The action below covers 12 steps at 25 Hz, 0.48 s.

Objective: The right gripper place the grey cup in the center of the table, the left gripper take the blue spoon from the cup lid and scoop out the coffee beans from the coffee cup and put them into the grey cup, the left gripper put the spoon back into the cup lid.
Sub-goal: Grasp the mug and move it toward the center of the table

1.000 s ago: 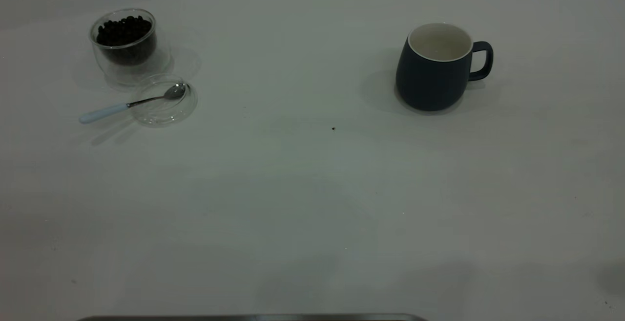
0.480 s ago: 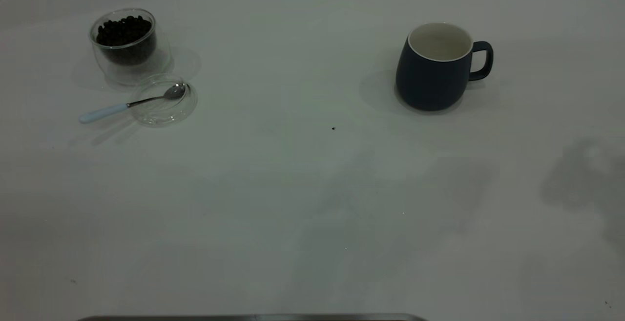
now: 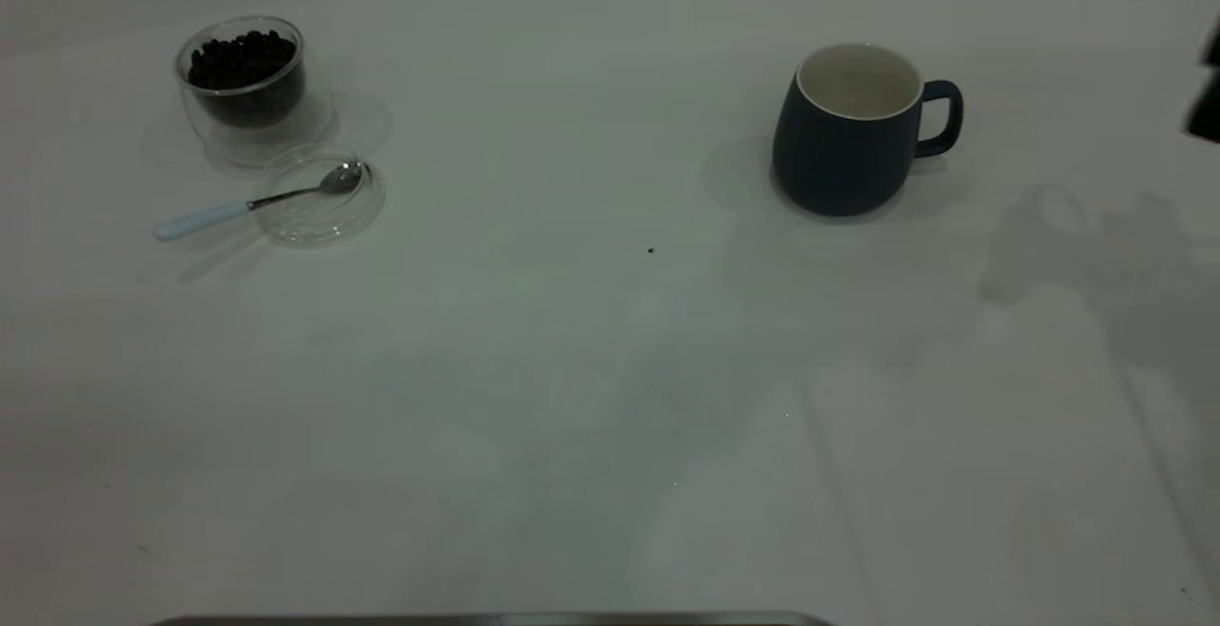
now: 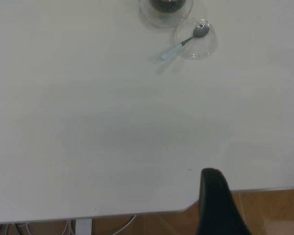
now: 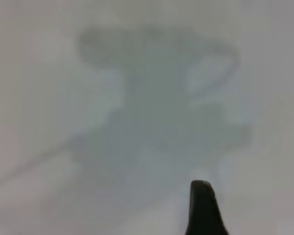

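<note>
The grey cup [image 3: 848,135] stands upright and empty at the table's [image 3: 610,369] far right, handle pointing right. The coffee cup [image 3: 250,88] with coffee beans [image 3: 240,56] stands far left. The cup lid [image 3: 319,195] lies just in front of it, with the blue spoon [image 3: 257,202] resting bowl-in and its handle sticking out left. Cup, lid and spoon [image 4: 182,44] also show far off in the left wrist view. My right gripper [image 5: 252,210] hovers open over bare table; part of its arm [image 3: 1206,97] shows at the right edge, right of the grey cup. My left gripper [image 4: 257,198] is open above the table's edge.
A tiny dark speck [image 3: 651,250] lies near the table's middle. The right arm's shadow [image 3: 1096,245] falls on the table right of the grey cup. A dark metal strip [image 3: 496,619] runs along the near edge. Wooden floor [image 4: 264,210] shows past the table edge.
The right arm has come into view at the right edge. Its shadow has moved from the near right toward the grey cup. Cups, lid and spoon have not moved.
</note>
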Tool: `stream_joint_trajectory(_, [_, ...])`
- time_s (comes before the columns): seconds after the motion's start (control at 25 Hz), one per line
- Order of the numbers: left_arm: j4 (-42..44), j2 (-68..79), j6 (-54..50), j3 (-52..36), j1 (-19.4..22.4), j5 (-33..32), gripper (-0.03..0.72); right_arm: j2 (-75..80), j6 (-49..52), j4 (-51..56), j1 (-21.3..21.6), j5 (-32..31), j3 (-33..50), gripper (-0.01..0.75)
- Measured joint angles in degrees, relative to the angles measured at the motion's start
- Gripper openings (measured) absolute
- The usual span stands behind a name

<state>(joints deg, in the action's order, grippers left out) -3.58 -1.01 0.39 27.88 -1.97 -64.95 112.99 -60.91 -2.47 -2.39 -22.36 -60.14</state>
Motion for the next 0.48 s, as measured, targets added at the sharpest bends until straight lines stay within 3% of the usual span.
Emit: stream_joint_trajectory(0.48, [0.0, 0.0, -0.1, 0.0, 0.0, 0.0, 0.475, 18.4, -8.7, 0.0, -4.9, -1.9, -19.7, 0.457])
